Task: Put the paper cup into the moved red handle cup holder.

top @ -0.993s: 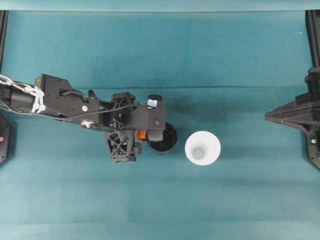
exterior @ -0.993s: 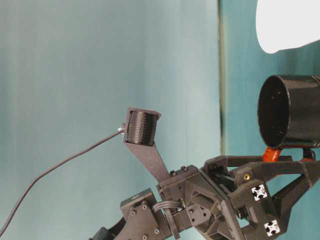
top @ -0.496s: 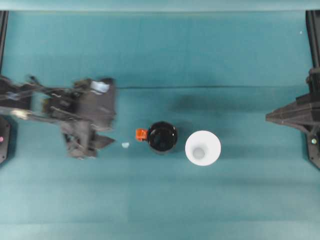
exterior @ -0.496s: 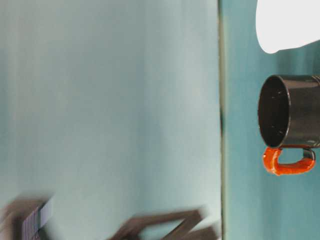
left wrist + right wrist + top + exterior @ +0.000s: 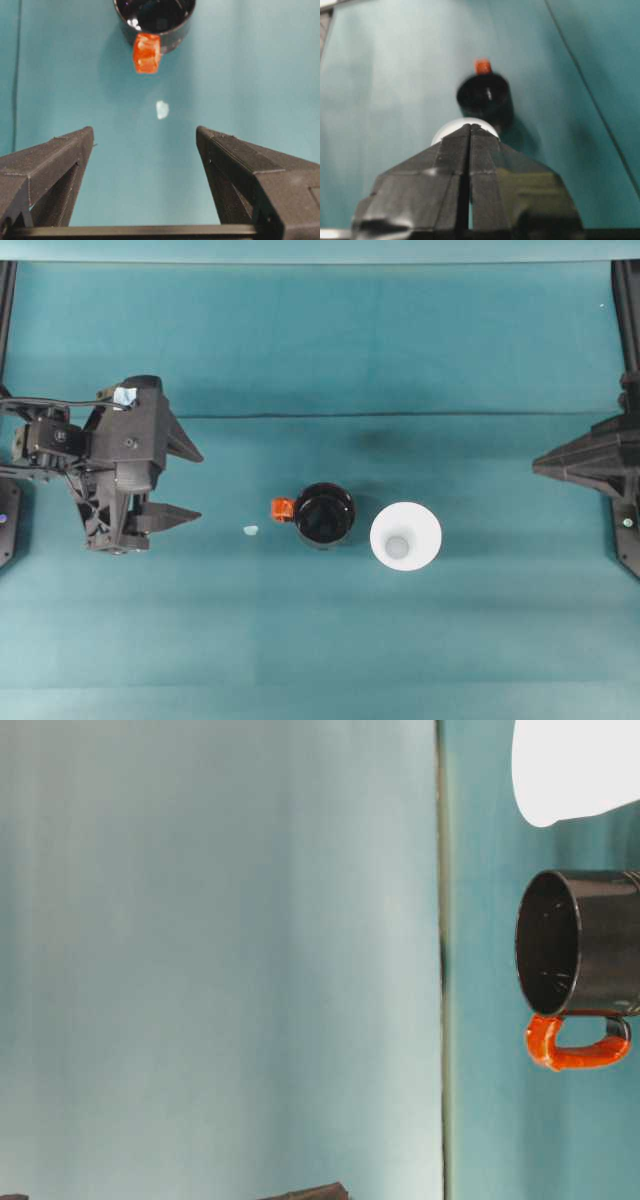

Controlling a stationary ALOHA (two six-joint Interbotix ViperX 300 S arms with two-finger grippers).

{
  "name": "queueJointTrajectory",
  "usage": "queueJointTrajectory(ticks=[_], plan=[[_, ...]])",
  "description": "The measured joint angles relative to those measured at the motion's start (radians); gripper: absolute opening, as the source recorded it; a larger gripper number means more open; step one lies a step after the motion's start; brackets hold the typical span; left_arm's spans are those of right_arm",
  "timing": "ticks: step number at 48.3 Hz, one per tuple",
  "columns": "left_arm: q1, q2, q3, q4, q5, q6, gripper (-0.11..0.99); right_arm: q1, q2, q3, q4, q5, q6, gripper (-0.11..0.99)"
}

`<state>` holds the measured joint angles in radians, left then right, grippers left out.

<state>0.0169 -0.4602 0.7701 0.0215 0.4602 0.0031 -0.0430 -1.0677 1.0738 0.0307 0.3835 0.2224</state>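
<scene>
The left gripper (image 5: 190,485) sits at the overhead frame's left, jaws spread wide and empty. The right gripper (image 5: 538,468) at the right edge is pressed closed, holding nothing. The red handle cup holder (image 5: 324,515) stands at centre. The paper cup (image 5: 405,536) stands upright just right of it, nearer the right gripper.

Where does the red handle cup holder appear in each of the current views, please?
Overhead: the red handle cup holder sits mid-table, left of the paper cup.
Table-level, next to the white cup.
Left wrist, top edge, handle toward the camera.
Right wrist, centre, beyond the cup.
Shared landmark: its orange-red handle.
</scene>
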Motion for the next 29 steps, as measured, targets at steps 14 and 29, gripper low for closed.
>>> queueJointTrajectory(ticks=[14,29], plan=[[0.0,-0.008,0.0,0.0,0.0,0.0,0.91,-0.006,0.103,-0.137,0.0,0.247,0.064,0.36],[-0.002,-0.009,0.0,-0.002,0.0,-0.002,0.91,-0.009,0.287,-0.225,0.0,0.304,0.123,0.96]])
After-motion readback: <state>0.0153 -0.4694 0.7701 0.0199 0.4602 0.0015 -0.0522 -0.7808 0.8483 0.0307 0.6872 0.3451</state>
